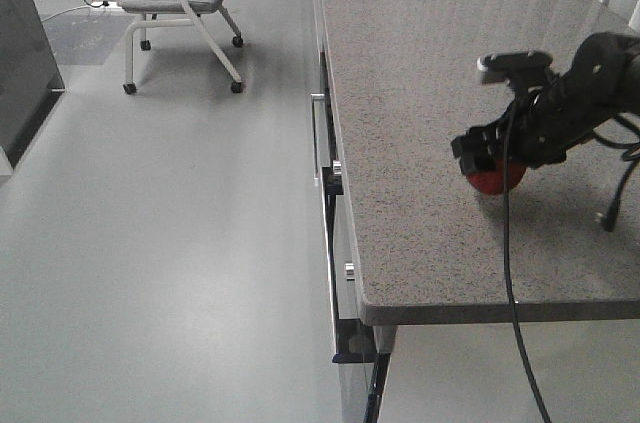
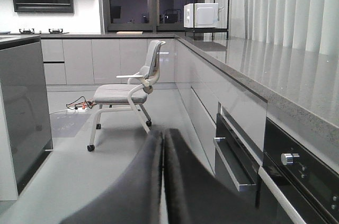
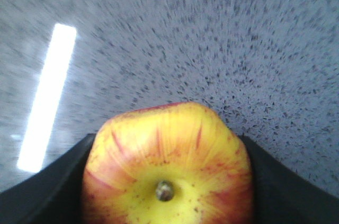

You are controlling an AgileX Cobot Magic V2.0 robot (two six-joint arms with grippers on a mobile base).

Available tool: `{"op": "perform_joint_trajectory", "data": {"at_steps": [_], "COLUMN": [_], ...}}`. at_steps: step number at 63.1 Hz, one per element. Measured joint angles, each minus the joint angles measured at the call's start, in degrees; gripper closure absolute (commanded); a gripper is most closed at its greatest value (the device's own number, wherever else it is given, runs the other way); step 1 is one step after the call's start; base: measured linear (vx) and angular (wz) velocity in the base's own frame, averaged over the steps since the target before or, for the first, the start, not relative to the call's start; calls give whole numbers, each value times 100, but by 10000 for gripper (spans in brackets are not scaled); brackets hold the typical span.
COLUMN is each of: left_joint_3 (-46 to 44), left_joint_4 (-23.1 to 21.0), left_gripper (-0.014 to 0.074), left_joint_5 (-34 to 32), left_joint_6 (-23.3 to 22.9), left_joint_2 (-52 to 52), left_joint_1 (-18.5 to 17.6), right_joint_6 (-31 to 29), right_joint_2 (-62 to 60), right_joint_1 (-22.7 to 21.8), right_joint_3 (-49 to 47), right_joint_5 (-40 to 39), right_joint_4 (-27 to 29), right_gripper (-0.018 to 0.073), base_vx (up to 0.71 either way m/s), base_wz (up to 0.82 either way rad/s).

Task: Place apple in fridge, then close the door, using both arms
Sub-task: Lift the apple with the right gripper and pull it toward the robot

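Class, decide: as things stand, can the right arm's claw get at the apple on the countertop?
Very likely yes: the right claw sits right over the apple, its fingers hugging both sides in the wrist view, with nothing between them.

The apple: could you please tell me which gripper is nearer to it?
Right. The right gripper holds the apple between its fingers; the left gripper hangs beside the counter, facing a chair.
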Motion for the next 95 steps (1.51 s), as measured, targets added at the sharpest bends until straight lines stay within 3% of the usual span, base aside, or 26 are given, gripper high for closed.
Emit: {"op": "perform_joint_trajectory", "data": {"at_steps": [18, 50, 77, 95], "left_joint_3": [0, 0, 0, 0], "left_joint_4": [0, 0, 0, 0], "left_gripper": [603, 603, 603, 603], "left_joint_5": [0, 0, 0, 0], "left_joint_6": [0, 0, 0, 0], "left_joint_2": [0, 0, 0, 0], "left_joint_1": [0, 0, 0, 0], "right_joint_6": [-1004, -1210, -1210, -1210], "right_joint_2": [-1628, -4916, -7452, -8434], "right_joint_1": [450, 1671, 1711, 1711], "right_joint_3": [1616, 3775, 4625, 4724], "right_joint_5": [-607, -740, 442, 1088], "right_joint_4": [1274, 1847, 2149, 2164], "right_gripper": [132, 132, 132, 133], "base_vx": [0, 0, 0, 0], "base_wz": [0, 0, 0, 0]}}
